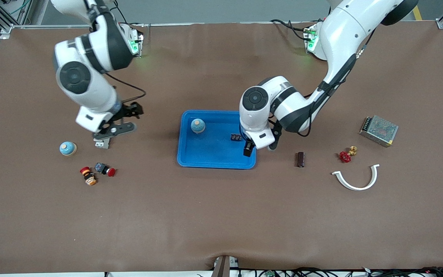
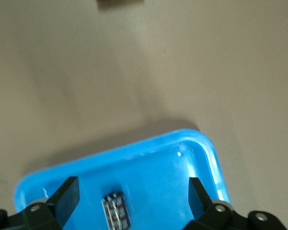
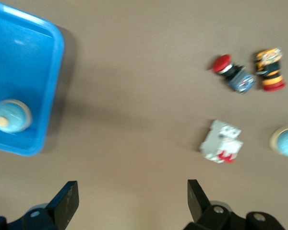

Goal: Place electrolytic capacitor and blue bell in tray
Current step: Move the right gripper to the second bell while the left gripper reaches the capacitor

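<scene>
Left tool wide, empty, low over tray. Black display and blue bell both in tray. Right tool wide over surface, moving. Risk: left fingers clipping display or rim when lifting.

bell in tray, display beside

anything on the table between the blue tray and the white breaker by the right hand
Nothing: the right wrist view shows bare brown table between the tray and the white breaker. The front view agrees.
</scene>
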`<state>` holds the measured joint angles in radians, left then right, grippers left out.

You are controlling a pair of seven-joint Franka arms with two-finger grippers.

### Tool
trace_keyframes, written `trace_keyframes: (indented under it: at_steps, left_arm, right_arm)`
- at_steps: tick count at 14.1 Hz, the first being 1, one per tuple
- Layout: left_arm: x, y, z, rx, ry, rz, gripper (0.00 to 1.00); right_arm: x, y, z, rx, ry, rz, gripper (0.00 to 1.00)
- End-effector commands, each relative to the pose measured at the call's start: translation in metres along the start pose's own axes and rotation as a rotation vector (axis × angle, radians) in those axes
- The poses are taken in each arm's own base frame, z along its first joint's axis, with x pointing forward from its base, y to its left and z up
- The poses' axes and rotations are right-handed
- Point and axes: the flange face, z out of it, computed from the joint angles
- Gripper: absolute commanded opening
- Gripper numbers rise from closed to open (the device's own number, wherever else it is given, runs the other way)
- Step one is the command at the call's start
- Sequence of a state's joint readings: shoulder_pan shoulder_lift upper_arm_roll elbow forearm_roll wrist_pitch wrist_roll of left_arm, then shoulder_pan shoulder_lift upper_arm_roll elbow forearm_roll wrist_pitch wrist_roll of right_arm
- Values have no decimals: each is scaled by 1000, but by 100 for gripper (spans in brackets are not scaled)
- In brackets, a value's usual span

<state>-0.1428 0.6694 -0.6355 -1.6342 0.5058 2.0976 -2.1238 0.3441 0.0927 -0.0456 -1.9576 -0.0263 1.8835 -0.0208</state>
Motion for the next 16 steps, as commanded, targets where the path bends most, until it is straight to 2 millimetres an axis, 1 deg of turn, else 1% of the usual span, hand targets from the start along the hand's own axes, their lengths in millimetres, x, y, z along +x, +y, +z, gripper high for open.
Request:
trace_keyframes:
  at_steps: [1,3,4,5,7,8,9,11,12,13,14,16]
  left_arm:
    - [24,-2,-19,36,-9,126,100]
    - [43,0,-25,52,-2,195,100]
    - [54,5,-29,45,-4,196,100]
    - [66,8,-32,46,-4,236,100]
    - [87,8,-34,84,3,355,100]
    - [96,9,-38,87,4,403,100]
    - [111,9,-37,88,0,441,100]
    - [124,12,-36,80,-16,512,100]
    - [137,13,-36,80,-20,540,100]
    - [142,13,-34,79,-25,598,100]
    - [155,14,-31,78,-33,651,100]
    - [161,16,-30,65,-36,798,100]
  right_arm:
    - [-15,70,6,10,-6,-85,100]
    - [-22,114,13,21,6,-129,100]
    - [-25,132,16,24,15,-161,100]
    - [-29,151,20,25,26,-178,100]
    - [-35,178,38,22,50,-202,100]
    - [-36,192,49,17,60,-215,100]
    - [-36,208,62,12,59,-232,100]
    - [-38,238,86,6,71,-274,100]
    - [-38,248,100,7,72,-298,100]
    - [-39,257,115,7,73,-316,100]
    - [-42,267,131,0,85,-342,100]
    - [-53,279,163,-24,120,-376,100]
